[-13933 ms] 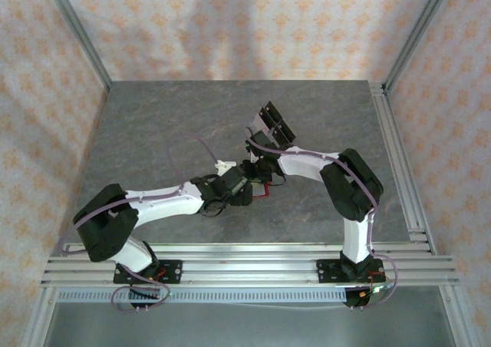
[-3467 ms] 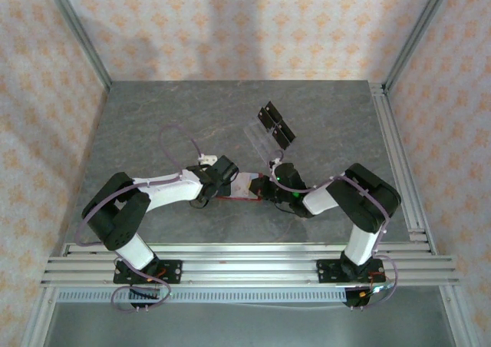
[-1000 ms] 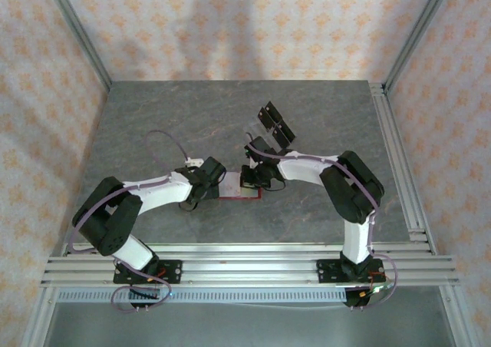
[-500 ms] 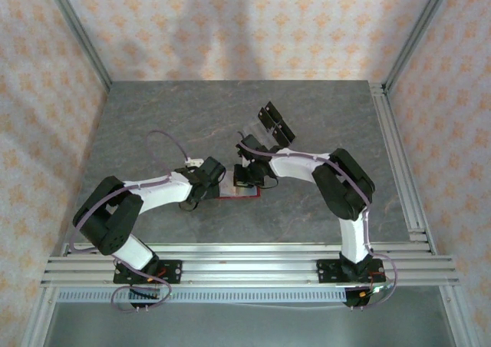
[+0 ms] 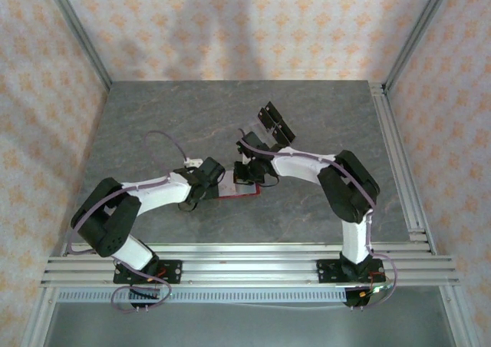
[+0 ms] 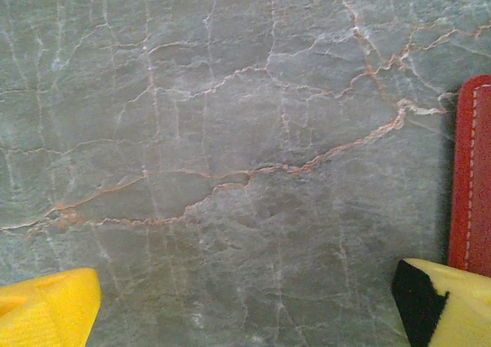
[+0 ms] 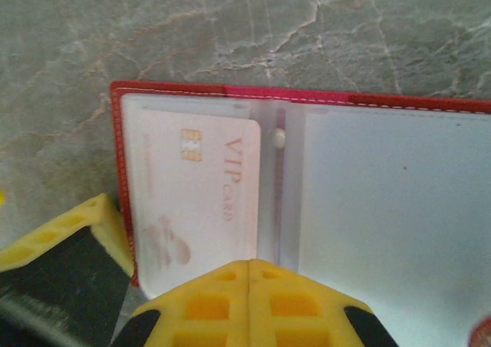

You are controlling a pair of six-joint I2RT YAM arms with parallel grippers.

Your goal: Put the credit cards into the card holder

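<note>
Soft even overhead light, faint shadows on the back wall, wrist views slightly blurred, no glare

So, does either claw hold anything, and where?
Left claw: open, empty. Right claw: shut over the holder's edge; whether it pinches it cannot be told.

The top camera looks down from high behind the arm bases (image 5: 149, 270) across the whole table (image 5: 153, 117). Both wrist cameras face steeply down, very near the table. All three views share the red card holder (image 7: 383, 186).
</note>
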